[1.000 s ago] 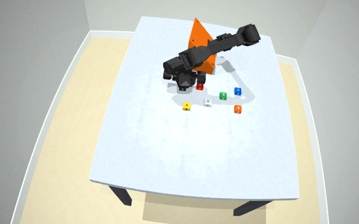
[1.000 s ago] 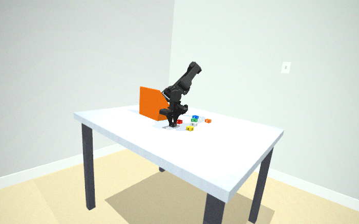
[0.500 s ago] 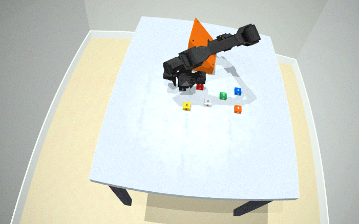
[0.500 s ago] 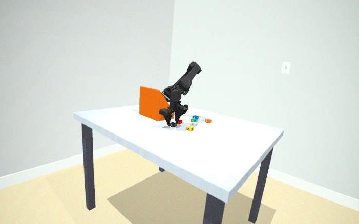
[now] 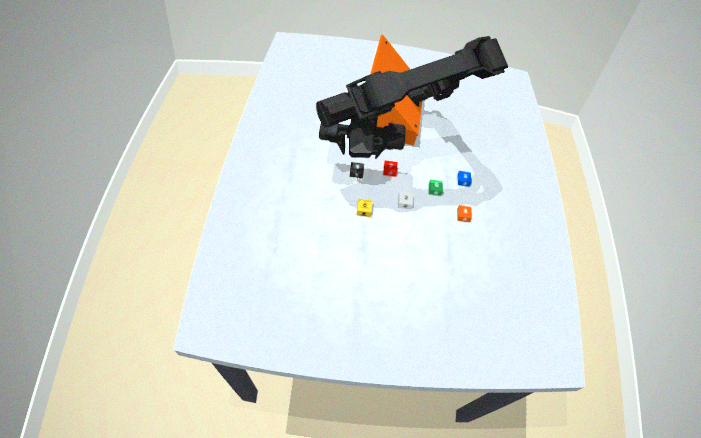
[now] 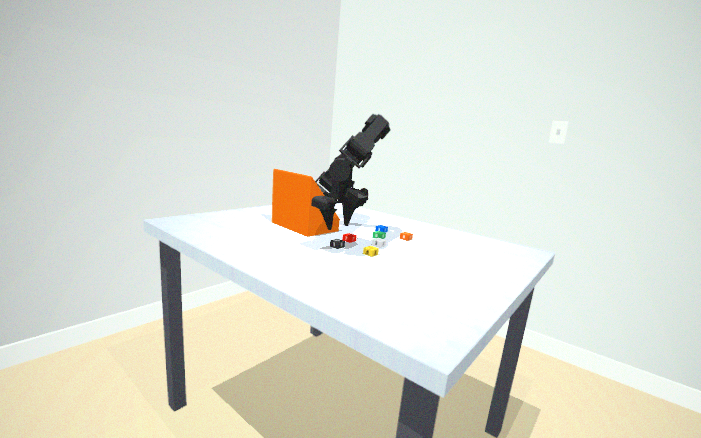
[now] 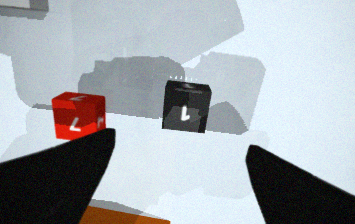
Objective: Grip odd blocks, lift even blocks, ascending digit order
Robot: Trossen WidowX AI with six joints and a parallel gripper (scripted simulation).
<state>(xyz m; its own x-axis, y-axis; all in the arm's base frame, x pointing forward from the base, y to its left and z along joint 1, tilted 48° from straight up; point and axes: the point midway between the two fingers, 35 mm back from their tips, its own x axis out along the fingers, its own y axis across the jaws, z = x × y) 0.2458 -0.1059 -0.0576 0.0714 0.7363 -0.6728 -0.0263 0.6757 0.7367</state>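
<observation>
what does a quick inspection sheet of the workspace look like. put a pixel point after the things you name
surface: pale blue-white rectangular tabletop (image 5: 309, 304) (image 6: 342, 282)
job's things: seven small cubes, black, red, yellow, white, green, blue and orange, spaced apart on it; the wrist view shows 1 on black, 7 on red
clutter: nothing seen
gripper: black two-finger gripper (image 7: 182, 144) open, raised above the table, nothing held
cables: nothing seen
surroundings: grey walls, tan floor, white wall switch plate (image 6: 558, 132), large orange wedge-sided block (image 5: 388, 57) (image 6: 290, 201) behind the arm

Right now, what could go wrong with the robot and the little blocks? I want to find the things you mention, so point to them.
The red block (image 5: 390, 168) (image 6: 349, 238) (image 7: 78, 116) sits close beside the black block (image 5: 356, 169) (image 6: 337, 243) (image 7: 186, 107), so a spread finger might bump it if the gripper (image 5: 361, 155) (image 6: 338, 227) (image 7: 182, 144) comes down off-center. The green block (image 5: 435, 187) (image 6: 379, 235) and blue block (image 5: 464, 178) (image 6: 381, 228) are neighbors too, so reaching for one could nudge the other out of turn.
</observation>
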